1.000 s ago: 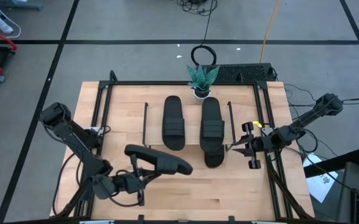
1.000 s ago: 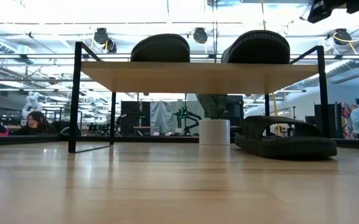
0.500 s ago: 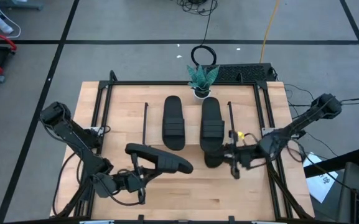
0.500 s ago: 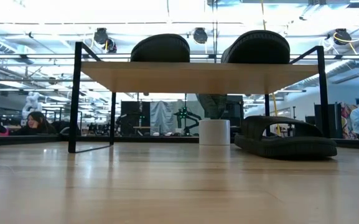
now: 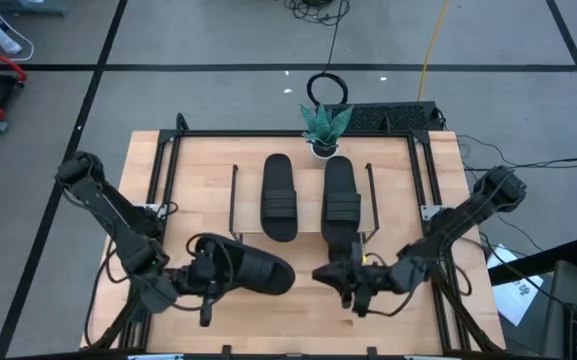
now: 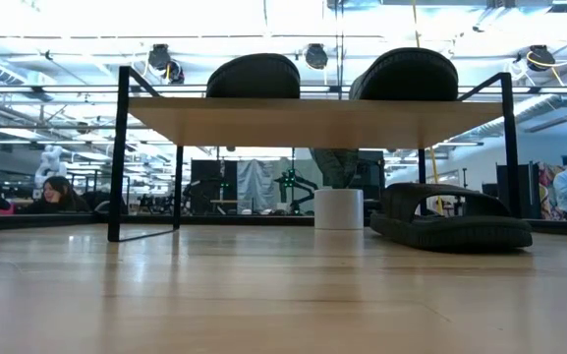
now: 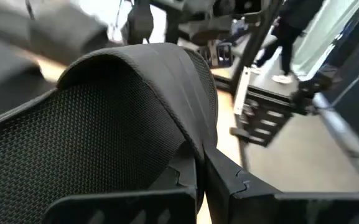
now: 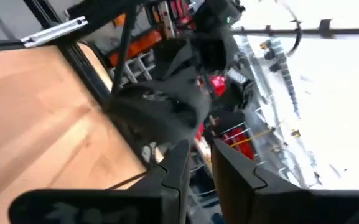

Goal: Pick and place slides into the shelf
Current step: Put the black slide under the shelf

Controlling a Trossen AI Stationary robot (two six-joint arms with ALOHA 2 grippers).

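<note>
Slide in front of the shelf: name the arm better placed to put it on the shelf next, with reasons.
Left. The left hand is already shut on the slide in front of the shelf; the right hand holds nothing.

Even, bright overhead light filled the high view, with only soft, short shadows under the arms at the lower part of the frame. In the low view, ceiling lamps at the upper left glared, the top band washed nearly white, and the near tabletop lay out of focus. The left wrist view was smeared along its upper left edge. The right wrist view was blurred throughout, its right half blown out to white.
</note>
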